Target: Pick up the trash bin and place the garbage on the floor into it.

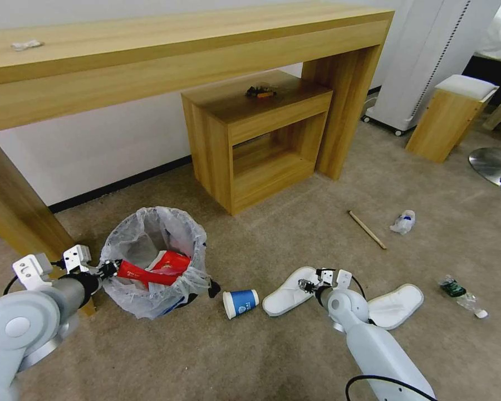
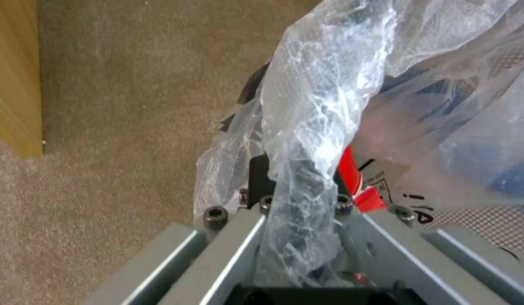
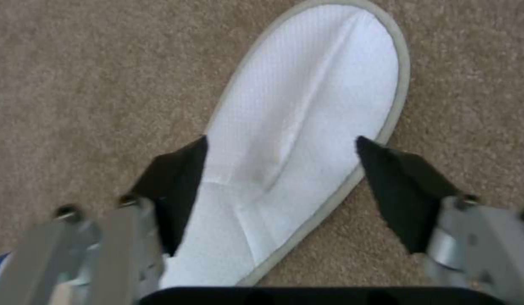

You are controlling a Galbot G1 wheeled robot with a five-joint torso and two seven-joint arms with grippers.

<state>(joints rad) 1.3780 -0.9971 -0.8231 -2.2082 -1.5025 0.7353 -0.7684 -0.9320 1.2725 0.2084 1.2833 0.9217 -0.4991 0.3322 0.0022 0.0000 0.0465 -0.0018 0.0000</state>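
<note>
Nearest the head camera, the two grey arms rise from the lower edge of the view. The right gripper point(image 1: 309, 285) hangs over the nearer white slipper point(image 1: 288, 297), and in the right wrist view its two black fingers point(image 3: 173, 186) stand wide apart, one on each side of that slipper point(image 3: 307, 123), which lies flat on the floor point(image 3: 75, 84). The second slipper point(image 1: 398, 305) lies just beyond the right arm, toe pointing the other way.

The left gripper point(image 1: 110, 269) is at the left rim of the trash bin point(image 1: 150, 239). In the left wrist view a twisted fold of the bin's plastic bag point(image 2: 307, 140) runs straight between the fingers, which are clamped together on it. Inside the bin a red wrapper point(image 1: 150, 272) lies across the opening, beside a red packet point(image 1: 172, 259). The bin stands on the beige carpet just beside the wooden leg point(image 1: 22, 211) of the long surface point(image 1: 150, 50).

A blue paper cup point(image 1: 241, 302) lies on its side between the bin and the nearer slipper. Farther off on the floor point(image 1: 261, 356) are a wooden stick point(image 1: 367, 229), a crumpled white piece point(image 1: 403, 221) near it, and a small plastic bottle point(image 1: 463, 297) well apart to the right. A low wooden cabinet point(image 1: 256, 139) stands under the long surface with a few small dark things on top
</note>
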